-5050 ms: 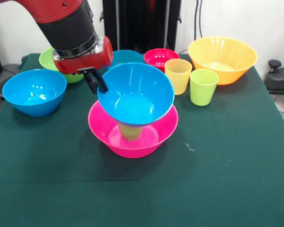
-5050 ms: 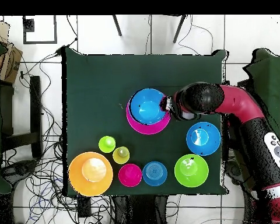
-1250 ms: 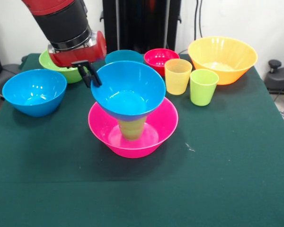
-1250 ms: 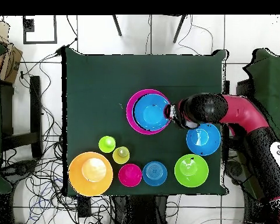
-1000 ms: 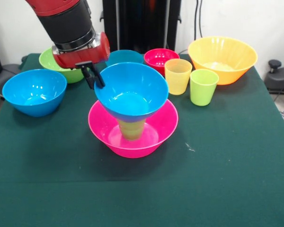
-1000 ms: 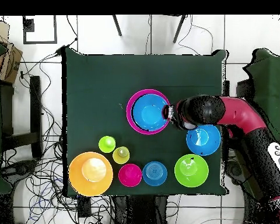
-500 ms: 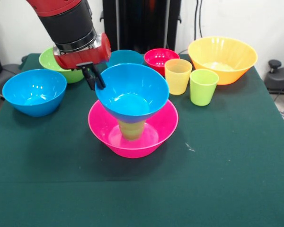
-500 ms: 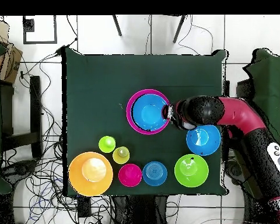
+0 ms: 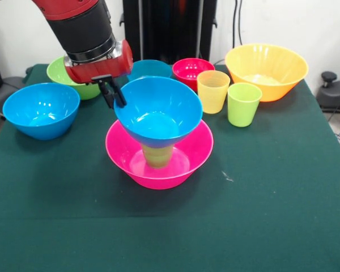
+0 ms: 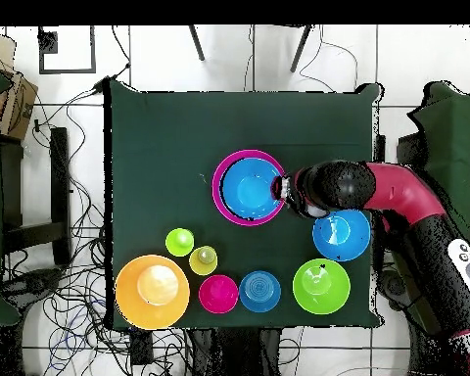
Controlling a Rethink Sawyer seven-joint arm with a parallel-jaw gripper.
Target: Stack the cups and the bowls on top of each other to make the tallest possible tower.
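front view: the tower (image 9: pixel 158 136) stands mid-table: a pink bowl (image 9: pixel 158 165) at the bottom, a yellow cup (image 9: pixel 157 154) upright inside it, and a blue bowl (image 9: pixel 158 109) sitting on the cup, tipped slightly to the left. the gripper (image 9: pixel 111 93) hangs at the blue bowl's left rim, its dark fingers (image 9: pixel 109 95) close together at the edge; i cannot tell whether they pinch the rim. left of the tower sits another blue bowl (image 9: pixel 41 109), with a green bowl (image 9: pixel 68 76) behind it. at the far side are a small blue bowl (image 9: pixel 150 68), a small red bowl (image 9: pixel 191 70) and a big orange bowl (image 9: pixel 266 70). a yellow cup (image 9: pixel 213 91) and a lime cup (image 9: pixel 243 104) stand just in front of them, side by side.

overhead view: the gripper (image 10: pixel 282 190) meets the right rim of the tower (image 10: pixel 249 187), and the arm (image 10: pixel 376 191) reaches in from the right.
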